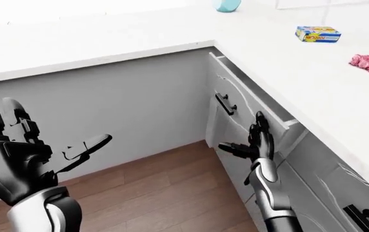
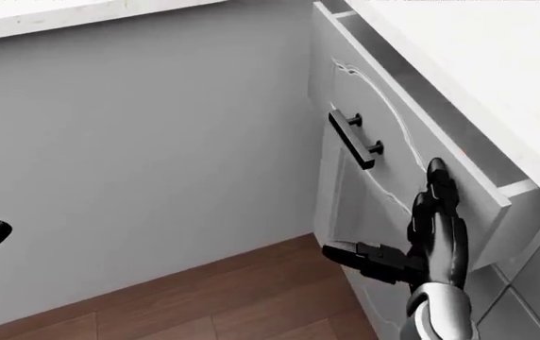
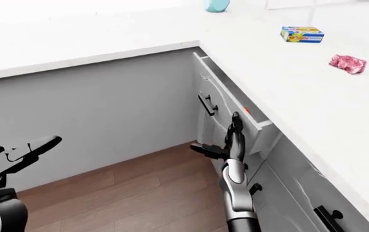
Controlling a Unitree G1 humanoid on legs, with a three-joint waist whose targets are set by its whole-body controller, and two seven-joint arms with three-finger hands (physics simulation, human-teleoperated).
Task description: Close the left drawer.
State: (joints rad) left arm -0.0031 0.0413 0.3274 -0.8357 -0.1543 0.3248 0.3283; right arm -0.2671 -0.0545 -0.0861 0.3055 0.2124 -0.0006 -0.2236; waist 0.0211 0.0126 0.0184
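While head view crops left hand to dark sliver at 9 o'clock, left-eye view gives us whole left hand (image 1: pixel 23 154), fingers spread, empty. One drawer (image 2: pixel 412 134) partly open, one black handle (image 2: pixel 353 139). Our right hand (image 2: pixel 421 237) flat on drawer front, fingers extended, gripping nothing. Eye views alone show countertop (image 1: pixel 288 63) at 2 o'clock: one yellow box (image 1: pixel 317 34), one pink lump (image 1: pixel 368 63).

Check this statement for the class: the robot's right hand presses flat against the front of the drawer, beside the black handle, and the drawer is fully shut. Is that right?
Not quite. The right hand does press flat on the drawer front, beside the black handle, but the drawer is not fully shut. The head view shows it partly open, with a gap under the counter.
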